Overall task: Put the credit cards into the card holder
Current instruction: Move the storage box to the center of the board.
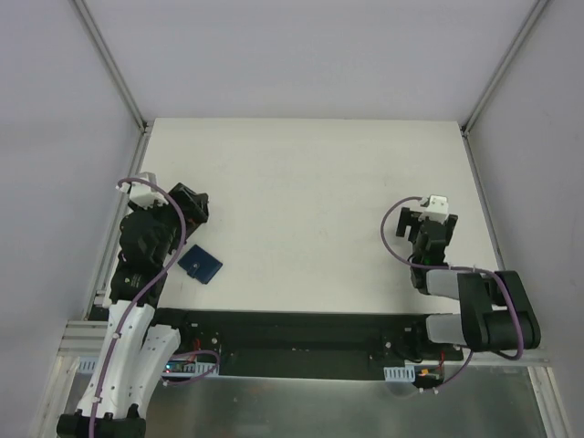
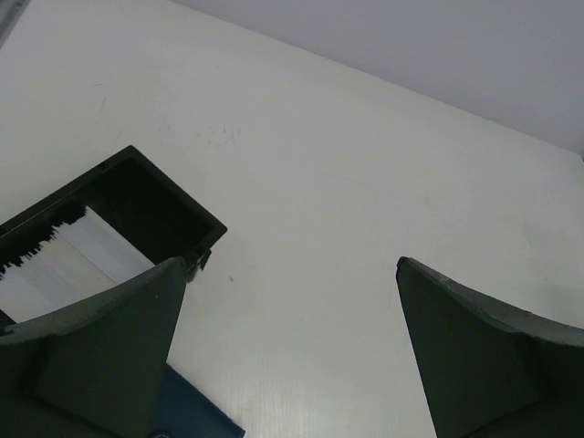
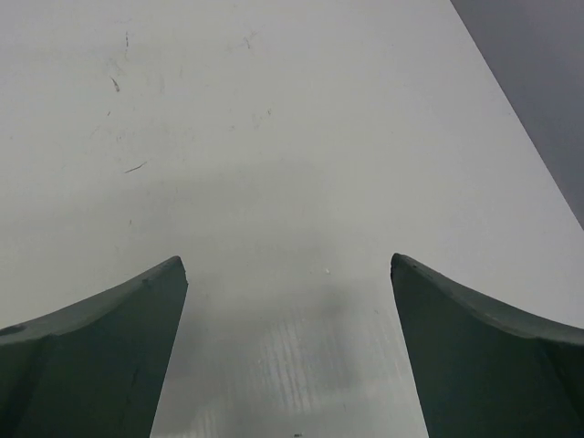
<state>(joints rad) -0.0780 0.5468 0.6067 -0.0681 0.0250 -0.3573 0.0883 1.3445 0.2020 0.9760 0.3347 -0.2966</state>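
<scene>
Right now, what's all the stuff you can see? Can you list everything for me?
card holder: one, dark blue, lying on the table beside the left arm.
black box: one, black, open on one side, on the table close to the left tool.
credit cards: whitish, inside the black box; I cannot tell how many.
table: one, white, under everything.
left tool: one, dark, open, holding nothing, above the table next to the box.
right tool: one, dark, open, holding nothing, above the table's right side.
</scene>
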